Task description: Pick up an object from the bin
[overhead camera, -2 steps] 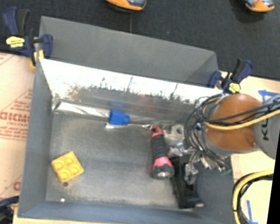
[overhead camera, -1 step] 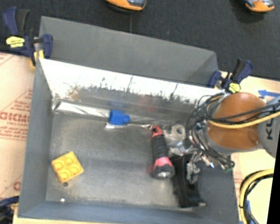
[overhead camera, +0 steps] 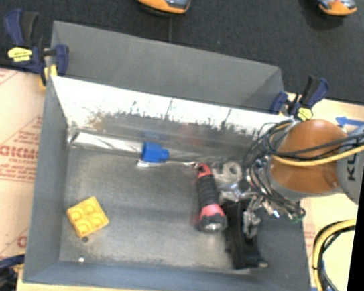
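"While the arm is reaching in from three o'clock, where is the pincer point(overhead camera: 250, 218) hanging?"

"It is hovering low over the right side of the bin point(overhead camera: 177, 86), at about three o'clock from the bin's middle, just under the orange wrist cover point(overhead camera: 306, 156)."

"Is it spreading wide, or pinching something?"

"I cannot tell. Cables and metal parts are crowding that spot, so I am not judging whether it is spread or pressed together."

"What is lying nearest to it?"

"A dark cylinder point(overhead camera: 207, 194) with a pink end is lying just beside it, at nine o'clock, its pink end pointing toward six. A black thing point(overhead camera: 245, 250) is lying just at six o'clock of the pincer, near the right wall. Whether they are touching, I cannot tell."

"And the rest?"

"A yellow studded brick point(overhead camera: 87, 217) is sitting well apart at eight o'clock, and a blue piece point(overhead camera: 154, 152) is resting by the back wall at eleven."
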Tool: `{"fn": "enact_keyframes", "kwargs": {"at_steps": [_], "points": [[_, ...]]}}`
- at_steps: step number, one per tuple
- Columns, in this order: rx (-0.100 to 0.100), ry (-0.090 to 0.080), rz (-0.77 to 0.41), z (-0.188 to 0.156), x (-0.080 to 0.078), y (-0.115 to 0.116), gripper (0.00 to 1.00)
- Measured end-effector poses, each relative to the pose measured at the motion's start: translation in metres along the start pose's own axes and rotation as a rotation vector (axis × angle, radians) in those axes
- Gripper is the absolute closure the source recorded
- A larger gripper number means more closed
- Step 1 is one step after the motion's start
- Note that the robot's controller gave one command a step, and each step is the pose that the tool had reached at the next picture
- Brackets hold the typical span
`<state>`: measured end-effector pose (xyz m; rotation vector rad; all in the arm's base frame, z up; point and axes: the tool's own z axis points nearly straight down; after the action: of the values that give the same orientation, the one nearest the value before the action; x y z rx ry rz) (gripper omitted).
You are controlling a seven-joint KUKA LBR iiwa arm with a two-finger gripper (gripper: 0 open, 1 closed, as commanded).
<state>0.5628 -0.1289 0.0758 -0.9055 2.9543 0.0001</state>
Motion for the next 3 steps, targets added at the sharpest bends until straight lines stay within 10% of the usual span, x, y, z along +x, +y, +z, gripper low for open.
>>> {"fn": "enact_keyframes", "kwargs": {"at_steps": [1, 3], "points": [[0.019, -0.06, -0.099, -0.007, 0.031, 0.009, 1.0], [0.029, -0.065, -0.243, -0.048, 0.02, 0.029, 1.0]]}}
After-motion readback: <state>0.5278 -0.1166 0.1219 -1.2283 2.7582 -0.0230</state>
